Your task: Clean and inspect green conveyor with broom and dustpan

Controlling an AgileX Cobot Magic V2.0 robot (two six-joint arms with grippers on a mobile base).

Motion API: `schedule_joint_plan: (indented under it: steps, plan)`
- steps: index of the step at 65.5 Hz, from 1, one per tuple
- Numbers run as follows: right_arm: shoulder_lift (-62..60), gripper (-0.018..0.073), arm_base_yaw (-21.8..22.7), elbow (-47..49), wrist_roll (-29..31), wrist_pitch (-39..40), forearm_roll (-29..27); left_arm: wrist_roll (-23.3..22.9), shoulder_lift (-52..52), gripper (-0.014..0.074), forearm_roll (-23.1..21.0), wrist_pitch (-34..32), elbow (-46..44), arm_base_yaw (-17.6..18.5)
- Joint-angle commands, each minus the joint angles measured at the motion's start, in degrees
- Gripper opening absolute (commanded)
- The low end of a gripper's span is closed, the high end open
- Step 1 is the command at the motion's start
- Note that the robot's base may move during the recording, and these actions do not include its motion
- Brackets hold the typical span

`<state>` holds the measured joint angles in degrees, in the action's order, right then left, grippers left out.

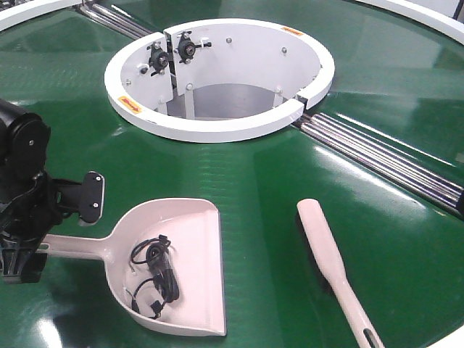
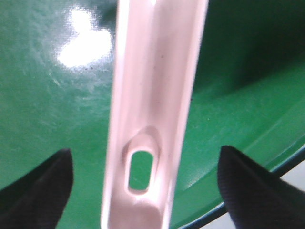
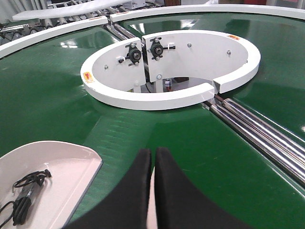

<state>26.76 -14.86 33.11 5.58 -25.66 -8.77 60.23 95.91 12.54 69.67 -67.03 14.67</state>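
Note:
The pale pink dustpan (image 1: 196,246) lies on the green conveyor (image 1: 254,167) at front left, with a tangle of black cable (image 1: 156,272) in its scoop. My left gripper (image 1: 54,239) is open and straddles the dustpan's handle (image 2: 152,71); both fingers stand well clear of it, level with the hang hole. The broom (image 1: 322,239) lies flat on the belt at front right, handle pointing toward the near edge. My right gripper (image 3: 153,150) is shut, out of the front view, with only a pale sliver showing between its fingers. It hides the broom in the right wrist view.
A white ring opening (image 1: 217,130) with bearing mounts sits mid-belt behind the tools. Chrome roller bars (image 1: 377,156) run from it to the right edge. The belt's white outer rim (image 3: 57,28) curves round the back. The dustpan's front corner (image 3: 62,162) lies left of my right gripper.

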Motion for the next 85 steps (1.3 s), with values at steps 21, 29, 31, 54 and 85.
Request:
schedule_joint_plan:
  steps: [21, 29, 31, 54, 85]
  plan:
    - [0.2, -0.001, 0.25, 1.4, 0.48, 3.98, -0.25, -1.15, -13.6, 0.059, 3.75, -3.94, -1.57, 0.38]
    - [0.2, -0.001, 0.25, 1.4, 0.53, 3.33, -0.87, -5.84, -18.32, 0.0585, 3.88, -8.33, -1.57, 0.38]
    - [0.2, -0.001, 0.25, 1.4, 0.53, 3.25, -0.87, -7.38, -19.31, 0.0579, 3.88, -9.06, -1.57, 0.38]
    - [0.56, -0.0006, 0.25, 1.28, 0.71, 4.44, 3.97, -35.12, -30.42, 0.0104, 3.93, -27.23, -1.57, 0.38]
    - [-2.3, -0.0006, 0.25, -9.47, 0.55, 17.97, 4.1, -53.58, -48.36, -0.0024, -12.54, -59.89, 17.24, 0.38]
